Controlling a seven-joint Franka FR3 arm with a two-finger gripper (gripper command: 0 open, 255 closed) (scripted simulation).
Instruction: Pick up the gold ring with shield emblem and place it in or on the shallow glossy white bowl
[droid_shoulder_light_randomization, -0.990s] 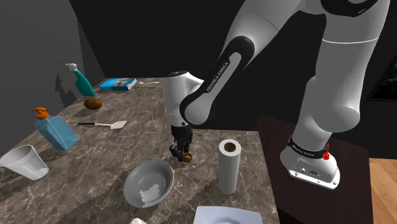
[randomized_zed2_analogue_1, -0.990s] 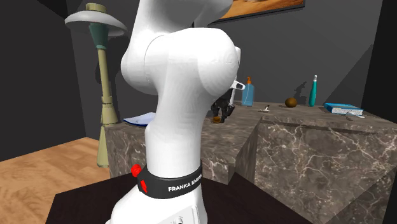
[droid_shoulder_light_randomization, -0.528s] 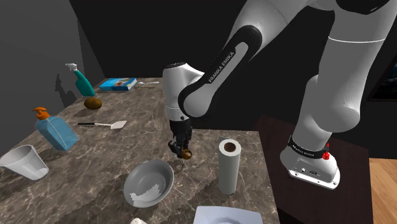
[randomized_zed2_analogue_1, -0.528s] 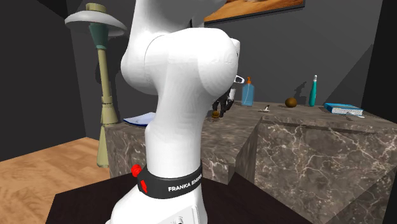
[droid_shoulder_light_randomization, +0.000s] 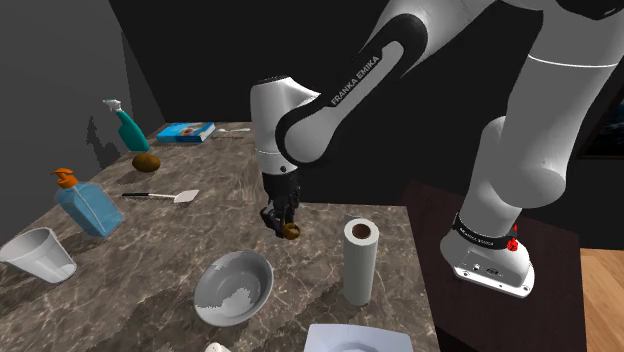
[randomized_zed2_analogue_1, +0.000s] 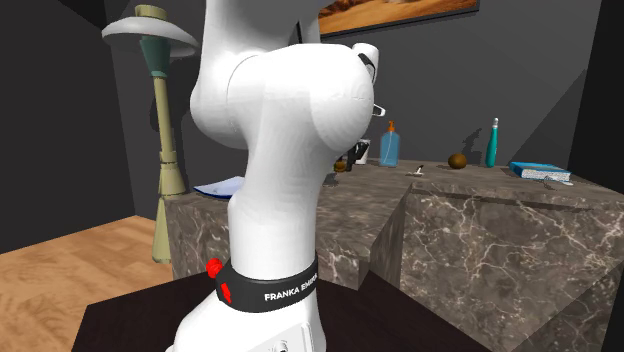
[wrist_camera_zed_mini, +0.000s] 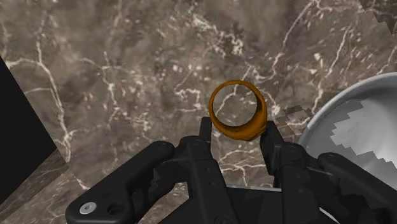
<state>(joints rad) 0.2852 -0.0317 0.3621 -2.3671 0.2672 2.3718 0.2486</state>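
Observation:
The gold ring (wrist_camera_zed_mini: 237, 118) sits clasped between my two black fingers, lifted clear of the dark marble counter (wrist_camera_zed_mini: 127, 76). In the shoulder view my gripper (droid_shoulder_light_randomization: 283, 226) hangs above the counter with the ring (droid_shoulder_light_randomization: 291, 231) at its tip, up and to the right of the shallow white bowl (droid_shoulder_light_randomization: 234, 288). The bowl's rim (wrist_camera_zed_mini: 356, 108) shows beside the gripper in the wrist view. In the second exterior view the ring (randomized_zed2_analogue_1: 341, 166) peeks out past the arm's big white joint.
A paper towel roll (droid_shoulder_light_randomization: 360, 260) stands right of the bowl. A clear cup (droid_shoulder_light_randomization: 38, 255), blue soap bottle (droid_shoulder_light_randomization: 86, 204), spatula (droid_shoulder_light_randomization: 160, 195), brown round object (droid_shoulder_light_randomization: 146, 161), teal spray bottle (droid_shoulder_light_randomization: 126, 125) and book (droid_shoulder_light_randomization: 185, 131) lie left and back. A white plate (droid_shoulder_light_randomization: 355, 339) sits near the front edge.
The gripper has risen off the counter with the ring held in it, and has shifted slightly toward the shoulder view's left.

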